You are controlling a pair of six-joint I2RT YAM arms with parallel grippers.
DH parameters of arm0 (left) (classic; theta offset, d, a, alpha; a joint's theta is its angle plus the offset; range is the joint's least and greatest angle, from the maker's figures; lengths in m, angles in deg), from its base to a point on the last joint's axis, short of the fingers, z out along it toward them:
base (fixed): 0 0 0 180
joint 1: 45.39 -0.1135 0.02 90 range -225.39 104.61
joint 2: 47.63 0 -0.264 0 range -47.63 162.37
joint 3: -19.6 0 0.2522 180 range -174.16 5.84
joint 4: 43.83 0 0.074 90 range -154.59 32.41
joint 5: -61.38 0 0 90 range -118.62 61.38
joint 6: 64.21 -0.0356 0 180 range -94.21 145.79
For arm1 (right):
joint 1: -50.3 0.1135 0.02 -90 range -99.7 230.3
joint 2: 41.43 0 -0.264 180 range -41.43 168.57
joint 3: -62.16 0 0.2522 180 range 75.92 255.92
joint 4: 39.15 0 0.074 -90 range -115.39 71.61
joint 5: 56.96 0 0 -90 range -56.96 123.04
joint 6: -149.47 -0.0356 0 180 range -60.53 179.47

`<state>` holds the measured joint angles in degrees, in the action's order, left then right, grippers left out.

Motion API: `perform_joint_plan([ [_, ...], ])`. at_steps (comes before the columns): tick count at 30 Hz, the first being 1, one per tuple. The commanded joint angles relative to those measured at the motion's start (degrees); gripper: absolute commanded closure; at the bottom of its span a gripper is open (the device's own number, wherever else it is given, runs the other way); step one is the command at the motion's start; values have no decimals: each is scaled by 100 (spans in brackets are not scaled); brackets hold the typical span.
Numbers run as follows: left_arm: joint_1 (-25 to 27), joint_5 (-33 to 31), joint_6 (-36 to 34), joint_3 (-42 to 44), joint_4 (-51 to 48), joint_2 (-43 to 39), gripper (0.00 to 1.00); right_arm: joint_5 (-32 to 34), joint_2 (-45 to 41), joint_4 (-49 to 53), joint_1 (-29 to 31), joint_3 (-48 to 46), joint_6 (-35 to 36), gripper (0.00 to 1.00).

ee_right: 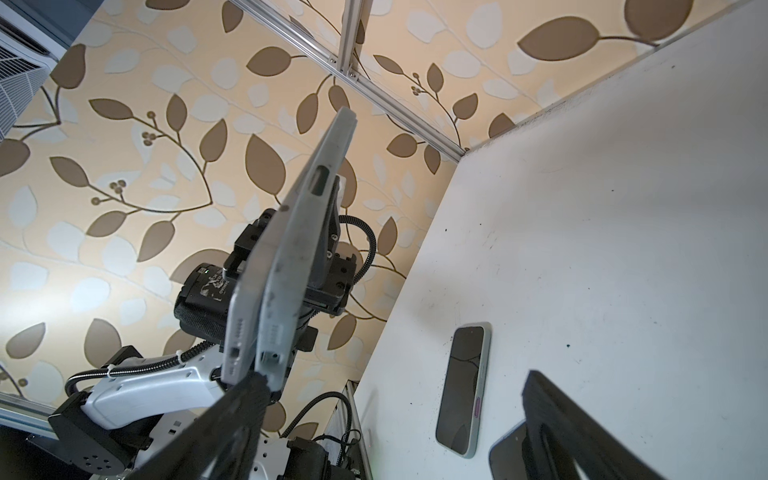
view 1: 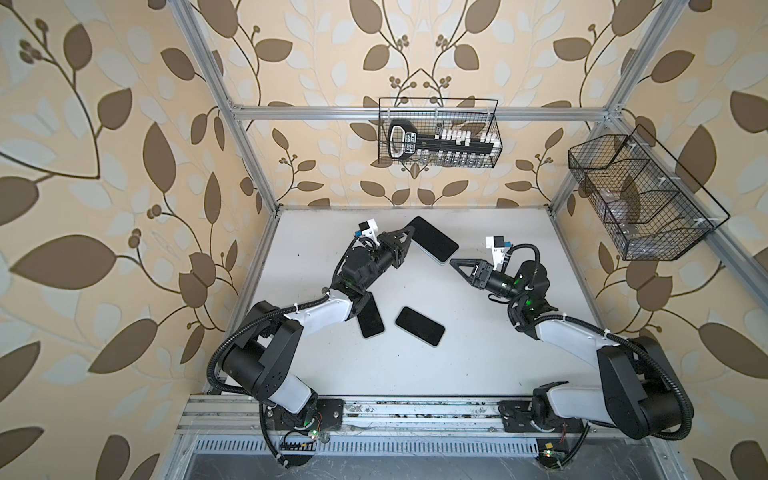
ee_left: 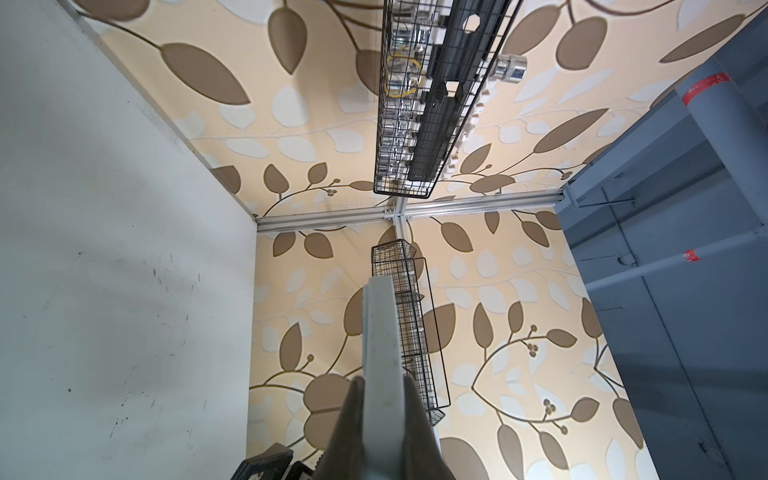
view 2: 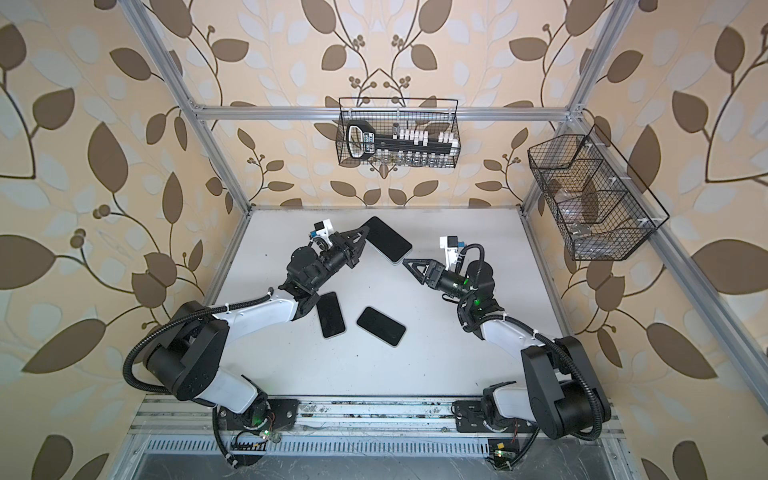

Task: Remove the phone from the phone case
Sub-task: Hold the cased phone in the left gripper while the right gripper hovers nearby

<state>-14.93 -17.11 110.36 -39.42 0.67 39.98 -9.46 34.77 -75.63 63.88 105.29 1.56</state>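
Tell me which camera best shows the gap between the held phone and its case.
The right wrist view: edge-on, it shows the phone parted at its end from the case. Both top views show only the dark screen held in the left pincer; the left wrist view shows just one thin grey edge between the fingers.

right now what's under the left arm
A phone lies screen-up on the table, with one end hidden under the left arm. How far it runs beneath, and whether anything else lies there, cannot be seen.
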Motion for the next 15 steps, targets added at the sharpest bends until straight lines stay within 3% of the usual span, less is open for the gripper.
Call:
perform_joint_plan([
  [1,66,62,50,-318,581,-167,100,-75,94,-206,72,209,-81,4],
  [15,156,127,85,-411,645,-43,100,-127,360,-263,115,358,-81,5],
])
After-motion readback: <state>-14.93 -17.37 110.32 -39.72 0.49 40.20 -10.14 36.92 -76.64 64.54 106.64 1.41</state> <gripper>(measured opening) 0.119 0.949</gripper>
